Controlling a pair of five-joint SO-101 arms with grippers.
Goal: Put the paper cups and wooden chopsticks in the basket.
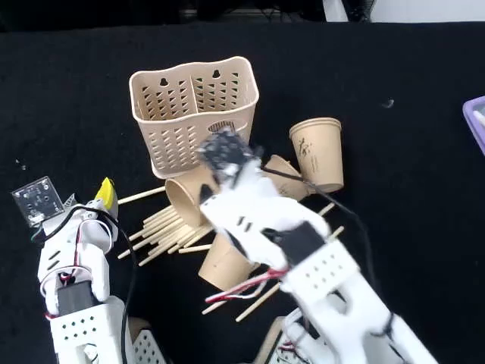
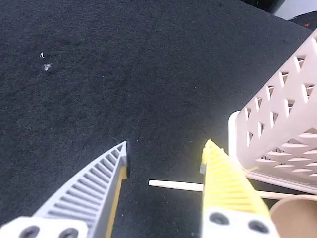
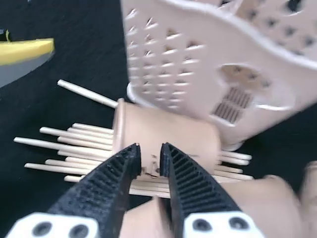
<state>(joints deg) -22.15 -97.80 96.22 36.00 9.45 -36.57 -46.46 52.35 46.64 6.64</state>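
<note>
Right gripper (image 3: 149,148) hangs directly over a cup (image 3: 166,136) lying on its side just beside the basket (image 3: 198,74). Its jaws are barely parted and hold nothing. We judge the cup's long axis parallel to jaw closure. Left gripper (image 2: 166,144) is wide open, empty and farther off.

Beige perforated basket (image 1: 193,114) is recorded upright, two compartments. One paper cup (image 1: 318,154) is noted beside it. Further paper cups (image 1: 226,264) are tipped over wooden chopsticks (image 1: 163,231) scattered alongside.
</note>
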